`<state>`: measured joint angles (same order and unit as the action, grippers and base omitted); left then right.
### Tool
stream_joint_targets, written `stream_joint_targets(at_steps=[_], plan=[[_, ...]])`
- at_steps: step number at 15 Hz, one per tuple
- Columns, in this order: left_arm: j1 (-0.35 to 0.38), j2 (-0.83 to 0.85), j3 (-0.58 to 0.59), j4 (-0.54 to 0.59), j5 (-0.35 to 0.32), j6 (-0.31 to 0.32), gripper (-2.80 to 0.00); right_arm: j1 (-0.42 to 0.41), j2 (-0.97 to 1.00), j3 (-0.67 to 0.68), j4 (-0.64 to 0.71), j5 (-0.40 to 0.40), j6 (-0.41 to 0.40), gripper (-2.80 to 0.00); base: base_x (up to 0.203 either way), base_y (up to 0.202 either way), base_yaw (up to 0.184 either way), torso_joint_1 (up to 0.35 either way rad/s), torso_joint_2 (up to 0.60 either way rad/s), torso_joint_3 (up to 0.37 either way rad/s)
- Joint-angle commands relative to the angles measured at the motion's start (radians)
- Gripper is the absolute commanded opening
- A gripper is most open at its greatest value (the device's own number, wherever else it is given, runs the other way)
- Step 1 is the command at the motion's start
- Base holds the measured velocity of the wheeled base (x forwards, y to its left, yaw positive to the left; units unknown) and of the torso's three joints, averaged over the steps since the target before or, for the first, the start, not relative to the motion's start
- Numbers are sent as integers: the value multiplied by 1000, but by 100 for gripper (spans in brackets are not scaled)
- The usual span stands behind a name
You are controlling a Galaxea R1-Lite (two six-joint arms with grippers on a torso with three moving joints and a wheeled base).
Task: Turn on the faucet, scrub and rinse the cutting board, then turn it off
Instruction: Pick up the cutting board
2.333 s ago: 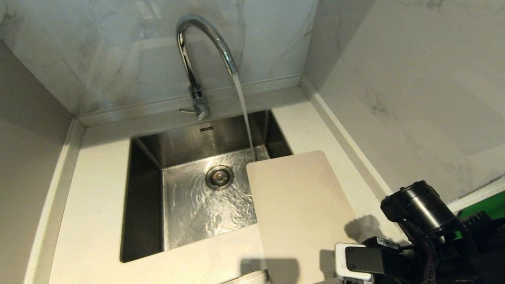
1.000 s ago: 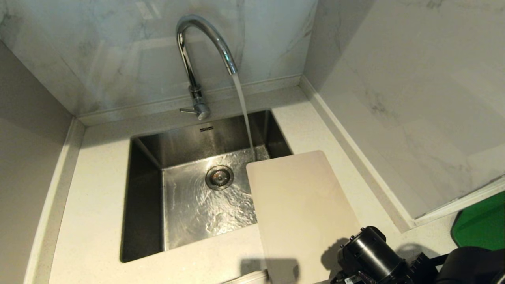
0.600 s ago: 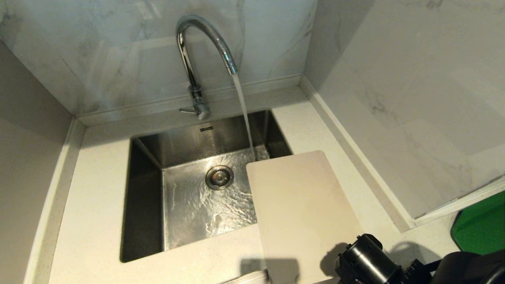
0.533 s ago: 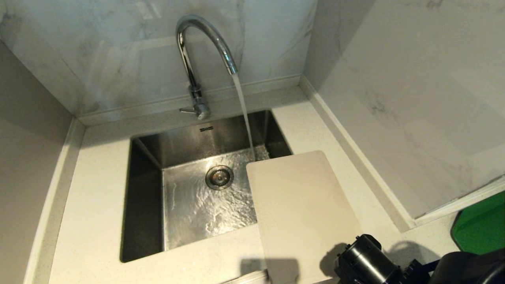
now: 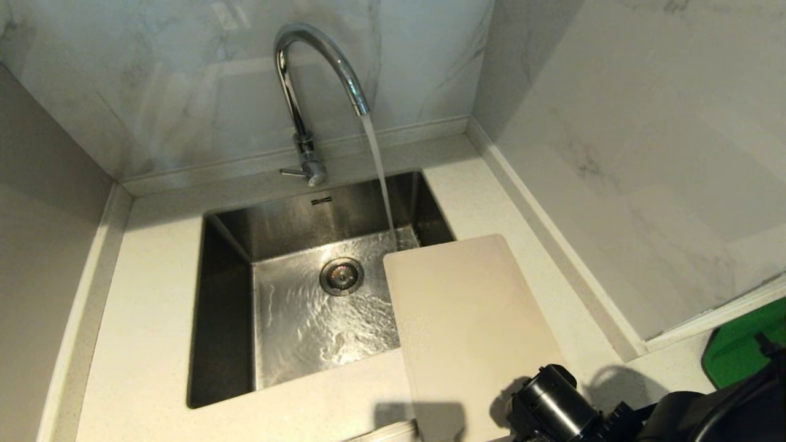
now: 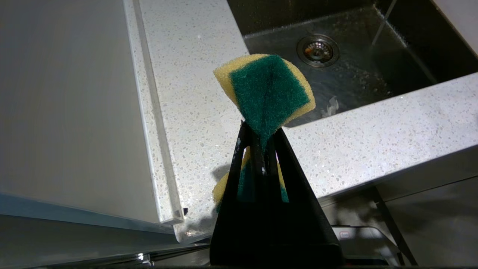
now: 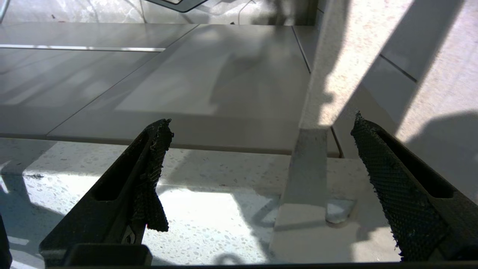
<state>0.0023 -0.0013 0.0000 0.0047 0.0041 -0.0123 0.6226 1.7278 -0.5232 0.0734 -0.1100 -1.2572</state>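
Water runs from the faucet (image 5: 319, 80) into the steel sink (image 5: 227, 294), landing at the back right of the basin just beyond the far edge of the cutting board (image 5: 466, 325). The board lies flat on the counter (image 5: 147, 331) at the sink's right, its left part overhanging the basin. The left gripper (image 6: 261, 138) is pinched tight on a yellow and green sponge (image 6: 267, 91), above the counter's front edge. The right gripper (image 7: 261, 149) has its jaws spread wide, empty, low over the counter
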Motion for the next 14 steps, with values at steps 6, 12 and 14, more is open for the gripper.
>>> stream_joint_targets(at_steps=[6,12,14], plan=[[-1,1,3,0,1,0,-280,-2,120,-9,-70,-28,-5,0,0,0,0,0,0,0],[1,1,3,0,1,0,-280,-2,196,-3,-131,-28,-4,0,0,0,0,0,0,0],[-1,1,3,0,1,0,-280,-3,231,-1,-180,-33,13,0,0,0,0,0,0,0]])
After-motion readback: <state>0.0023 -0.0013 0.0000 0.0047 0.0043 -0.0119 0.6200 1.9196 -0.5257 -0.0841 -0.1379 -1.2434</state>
